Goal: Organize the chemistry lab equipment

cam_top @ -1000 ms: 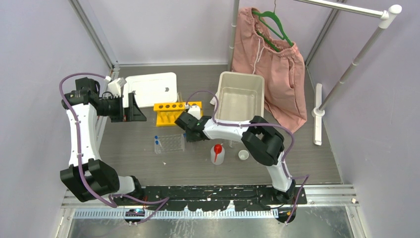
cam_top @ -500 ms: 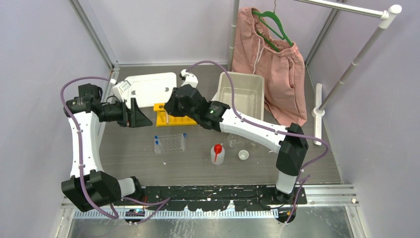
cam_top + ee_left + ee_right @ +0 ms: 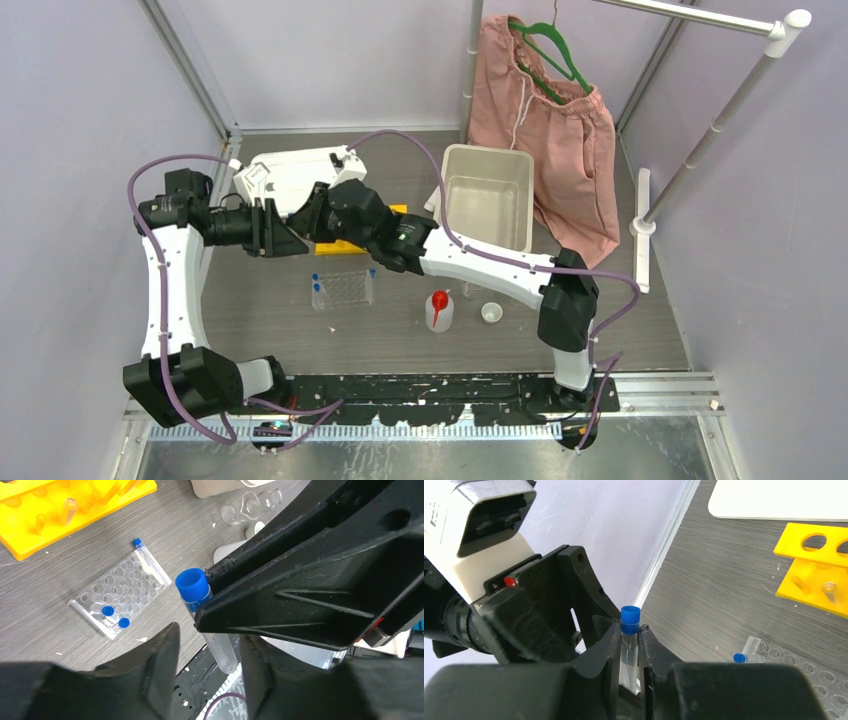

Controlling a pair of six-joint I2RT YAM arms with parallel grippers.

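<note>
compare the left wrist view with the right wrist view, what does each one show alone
Left wrist only: small clear glassware and two blue caps standing in the clear grid rack. Right wrist only: the white wrist camera on the left arm and a white board. Both: the blue-capped tube pinched by the right tool, and the yellow rack.

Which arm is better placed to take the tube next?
Left, likely. The right gripper pinches the tube under its blue cap; the left gripper has a finger on either side of it, not clamped, so it need only close.
</note>
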